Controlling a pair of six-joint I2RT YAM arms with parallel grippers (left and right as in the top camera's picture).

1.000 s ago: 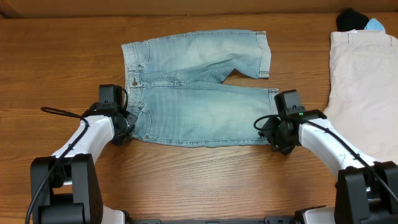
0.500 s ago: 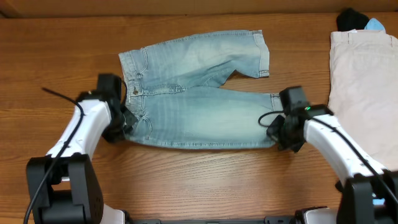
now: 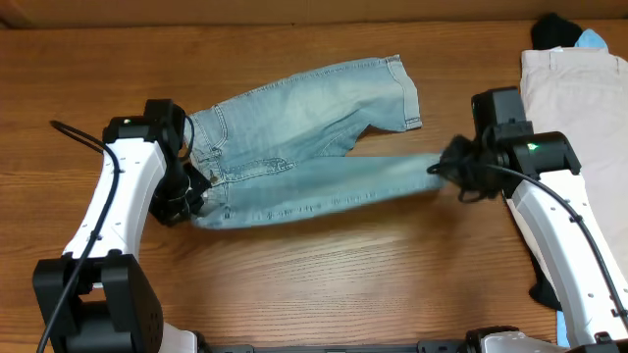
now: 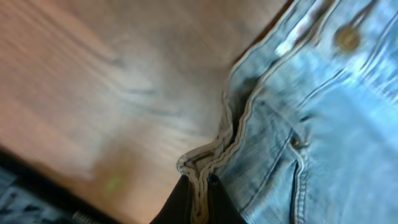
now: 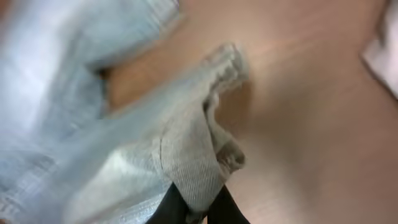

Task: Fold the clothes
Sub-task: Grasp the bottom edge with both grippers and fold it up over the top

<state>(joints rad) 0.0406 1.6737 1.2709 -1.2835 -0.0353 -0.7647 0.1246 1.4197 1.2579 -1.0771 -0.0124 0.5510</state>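
The clothes, light-blue faded denim shorts, hang stretched between both arms above the wooden table. My left gripper is shut on the waistband edge at the near left corner; a metal button and pocket seam show in the left wrist view. At the right, my right gripper is shut on the hem of the near leg, which is pulled up into a narrow taut band. The far leg still lies on the table.
A cream garment lies flat at the right edge, close to the right arm. A dark item and a light-blue one sit at the far right corner. Bare wood lies in front of the shorts.
Both grippers have risen and lifted the shorts' near edge off the table. The right gripper shut on the leg hem and moved right and back; the near leg drew taut.
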